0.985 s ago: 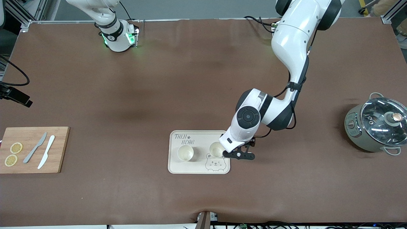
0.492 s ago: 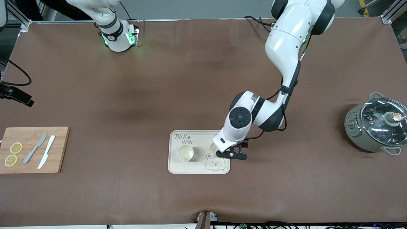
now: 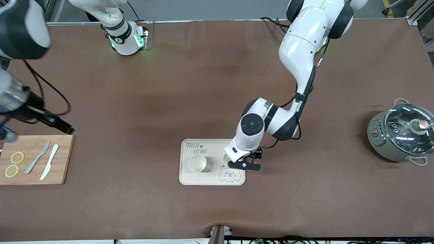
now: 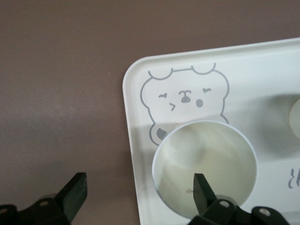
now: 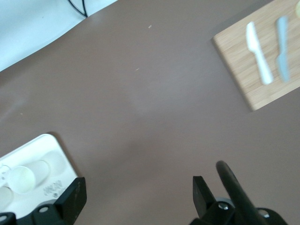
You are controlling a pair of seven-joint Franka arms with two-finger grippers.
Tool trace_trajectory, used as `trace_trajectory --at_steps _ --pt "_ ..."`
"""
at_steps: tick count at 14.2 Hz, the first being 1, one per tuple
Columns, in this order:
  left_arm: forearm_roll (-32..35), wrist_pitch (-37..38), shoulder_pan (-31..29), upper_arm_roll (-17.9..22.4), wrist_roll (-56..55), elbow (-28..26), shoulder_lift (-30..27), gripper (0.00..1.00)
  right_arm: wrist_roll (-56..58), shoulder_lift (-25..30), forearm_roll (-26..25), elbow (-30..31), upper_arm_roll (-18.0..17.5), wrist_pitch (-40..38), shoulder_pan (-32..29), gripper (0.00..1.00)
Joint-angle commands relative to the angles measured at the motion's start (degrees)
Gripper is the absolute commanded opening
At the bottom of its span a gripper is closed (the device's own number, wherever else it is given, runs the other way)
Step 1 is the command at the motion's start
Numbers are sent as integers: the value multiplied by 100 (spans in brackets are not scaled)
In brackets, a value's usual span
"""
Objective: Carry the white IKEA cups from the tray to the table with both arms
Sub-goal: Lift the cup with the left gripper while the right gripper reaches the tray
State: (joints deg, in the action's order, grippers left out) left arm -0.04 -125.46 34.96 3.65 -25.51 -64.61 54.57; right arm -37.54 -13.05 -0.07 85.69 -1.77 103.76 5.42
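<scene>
Now the left gripper (image 3: 237,162) hangs low over the tray (image 3: 212,181), at the tray's edge toward the left arm's end of the table, having slid toward the right arm's end since a second ago; then it stood clear of the cup there, and now it covers most of it; in the left wrist view its fingers (image 4: 202,190) are spread wide, one inside the cup's (image 4: 205,165) cream hollow, the other over the brown cloth off the tray, so the cup wall and the tray's rim lie between them, nothing pinched; the printed bear (image 4: 185,101) sits just beside that cup, nearer the front camera; the second cup (image 3: 197,163) stands upright on the tray, apart from the first, toward the right arm's end, unmoved; the right gripper (image 5: 136,197) has swung into view up in the air over the table by the wooden board (image 3: 34,159), its fingers spread and holding nothing; the board carries two lemon slices (image 3: 14,164) and two knives (image 3: 44,161); well apart from the left gripper, toward the left arm's end, stands the grey-green pot (image 3: 400,135) with a glass lid; a brown cloth (image 3: 203,84) covers the table, and the arms' bases rise farthest from the camera.
</scene>
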Motion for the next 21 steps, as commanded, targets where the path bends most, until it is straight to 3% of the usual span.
trace_trajectory --at_steps 1,3,4,14,21 --pt "83 -67 64 127 -50 159 106 100 -823 -512 42 -184 37 372 432 100" --pt "40 -84 64 93 -172 124 115 100 -1062 -750 77 -184 37 775 696 100" --pt "-109 -15 73 84 -539 89 80 1 -1254 -847 120 -184 37 1030 819 100" --pt "-145 30 -6 110 -788 80 -113 0 -1608 -1902 112 -368 37 2386 1593 100" --pt "-137 2111 -498 101 405 -52 -1351 0 -1599 -2517 51 -772 46 2404 1866 100"
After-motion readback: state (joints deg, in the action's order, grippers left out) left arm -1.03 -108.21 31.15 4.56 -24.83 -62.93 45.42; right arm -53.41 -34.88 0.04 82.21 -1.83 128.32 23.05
